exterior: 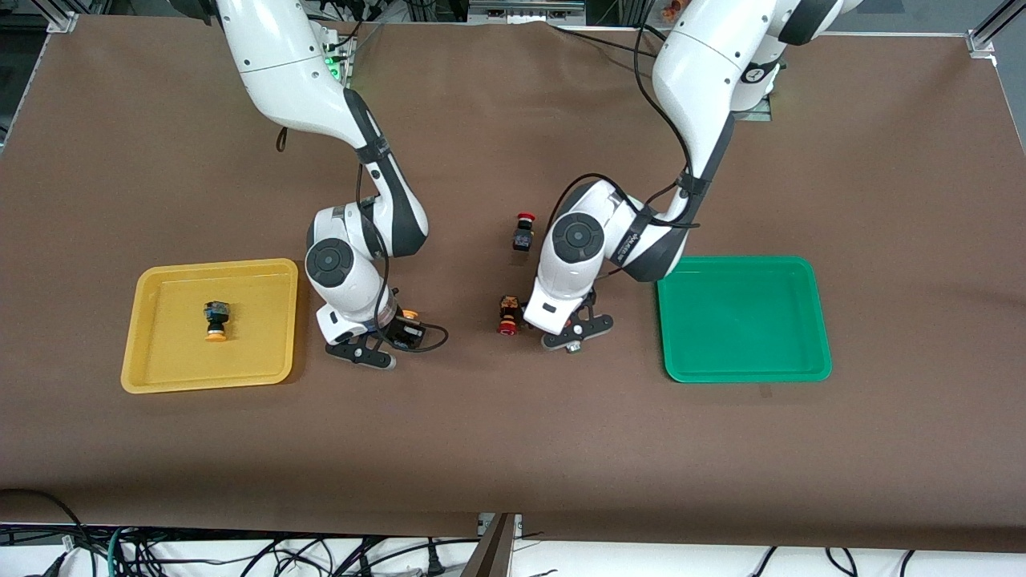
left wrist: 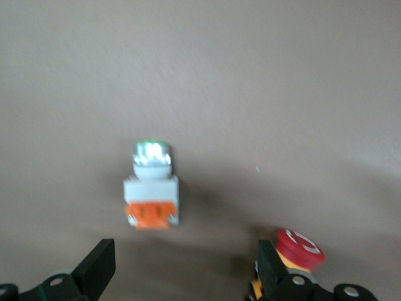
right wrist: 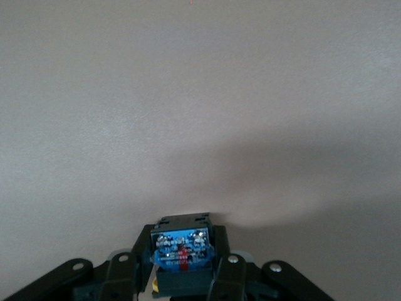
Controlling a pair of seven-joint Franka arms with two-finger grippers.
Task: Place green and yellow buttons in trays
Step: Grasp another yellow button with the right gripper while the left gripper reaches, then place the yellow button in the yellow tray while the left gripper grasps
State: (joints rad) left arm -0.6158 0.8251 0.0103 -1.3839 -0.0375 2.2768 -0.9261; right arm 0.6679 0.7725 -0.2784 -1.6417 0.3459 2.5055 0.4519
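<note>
The yellow-capped button [right wrist: 182, 251] sits clamped between the right gripper [right wrist: 182, 271] fingers, low over the table beside the yellow tray [exterior: 152, 365], which holds another yellow button [exterior: 216, 320]. The left gripper [left wrist: 182, 269] is spread wide over a white-grey button [left wrist: 151, 187], near the empty green tray [exterior: 809, 320]

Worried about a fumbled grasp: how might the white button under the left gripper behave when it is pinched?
The white button looks rigid and probably light. Its boxy body lies flat, so rolling seems unlikely, though its rounded cap might let it pivot. The open left gripper straddles it; the red button sits close by one finger.
</note>
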